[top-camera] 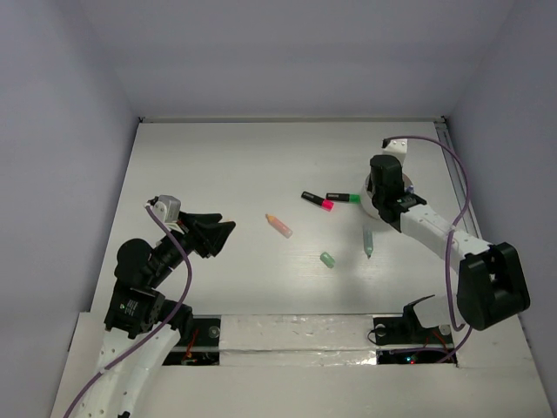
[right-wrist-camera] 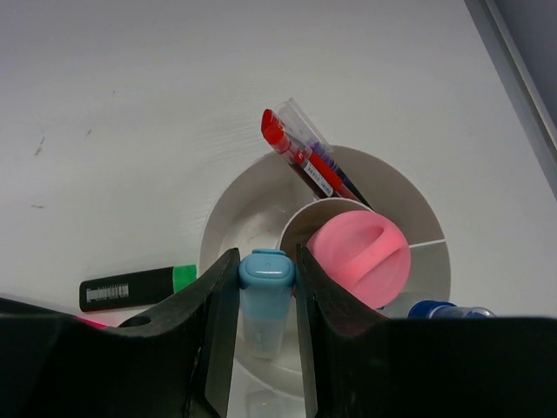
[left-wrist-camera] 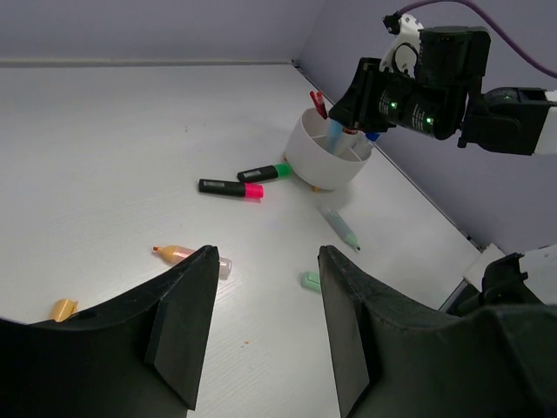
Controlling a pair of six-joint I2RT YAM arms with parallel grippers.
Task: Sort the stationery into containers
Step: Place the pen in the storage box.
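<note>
Stationery lies mid-table on the white tabletop (top-camera: pixel 218 165), with open surface toward the far wall and the left side. A round whitish divided cup (left-wrist-camera: pixel 309 152) sits near the right edge. A black pink-tipped highlighter (top-camera: pixel 318 200) and a black green-tipped highlighter (top-camera: pixel 344 197) lie just beside it. Nearer the arms lie a pale green-tipped pen (top-camera: pixel 368 242), a mint eraser (top-camera: pixel 327 259) and an orange-pink marker (top-camera: pixel 278 225). The right gripper (right-wrist-camera: pixel 266 261) pinches a light-blue-capped clear marker (right-wrist-camera: pixel 264 320) over the cup, which holds red pens (right-wrist-camera: pixel 300 157) and a pink-capped bottle (right-wrist-camera: pixel 359 257). The left gripper (left-wrist-camera: pixel 267 266) has its jaws apart and holds nothing.

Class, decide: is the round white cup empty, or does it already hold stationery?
Not empty. The cup holds red pens and a pink-capped bottle; the right gripper grips a blue-capped marker at its opening.
</note>
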